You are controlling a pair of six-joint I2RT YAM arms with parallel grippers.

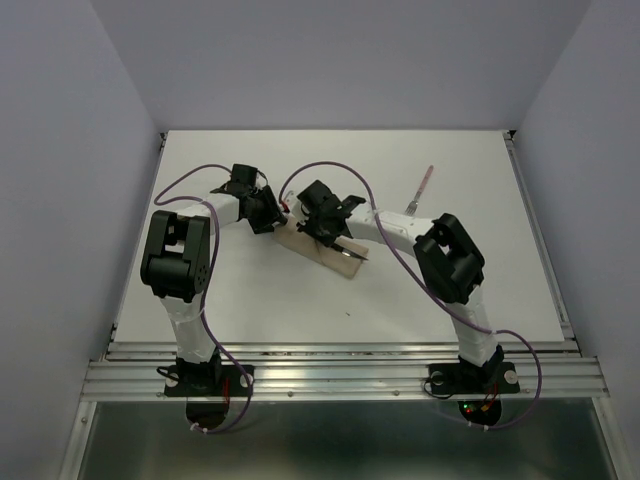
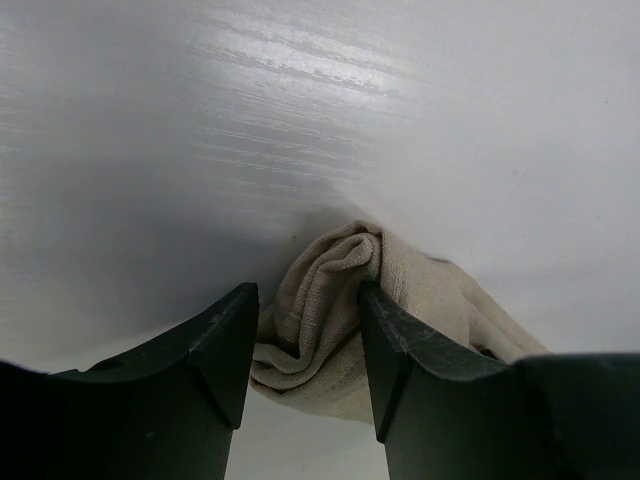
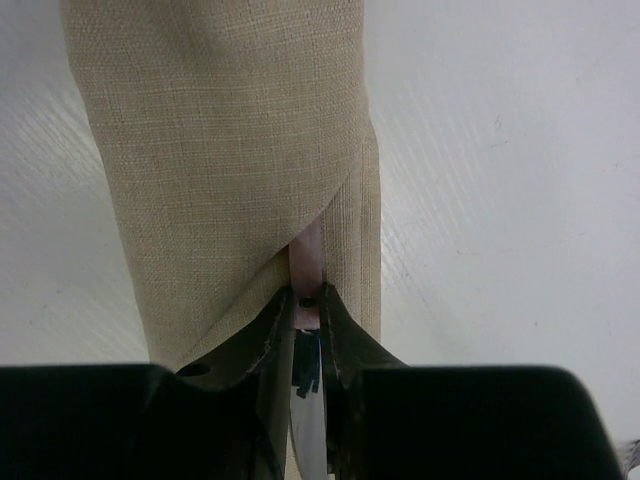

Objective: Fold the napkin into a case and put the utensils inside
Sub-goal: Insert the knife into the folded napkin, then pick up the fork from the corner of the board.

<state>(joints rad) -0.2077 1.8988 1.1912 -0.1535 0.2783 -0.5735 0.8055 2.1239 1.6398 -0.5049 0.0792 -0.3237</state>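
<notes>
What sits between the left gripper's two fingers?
The bunched end of the case, filling the gap between both fingers; the left wrist view shows it.

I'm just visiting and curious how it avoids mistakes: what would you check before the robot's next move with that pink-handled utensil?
1. Right gripper pinching the held utensil: ok.
2. Held utensil lined up with the opening of the case: ok, its handle passes under the flap.
3. Left gripper steadying the case's other end: ok, cloth is bunched between its fingers.
4. How deep the held utensil sits: cannot tell, cloth hides it.
5. Second utensil inside the case: not ok, it lies on the table.
</notes>
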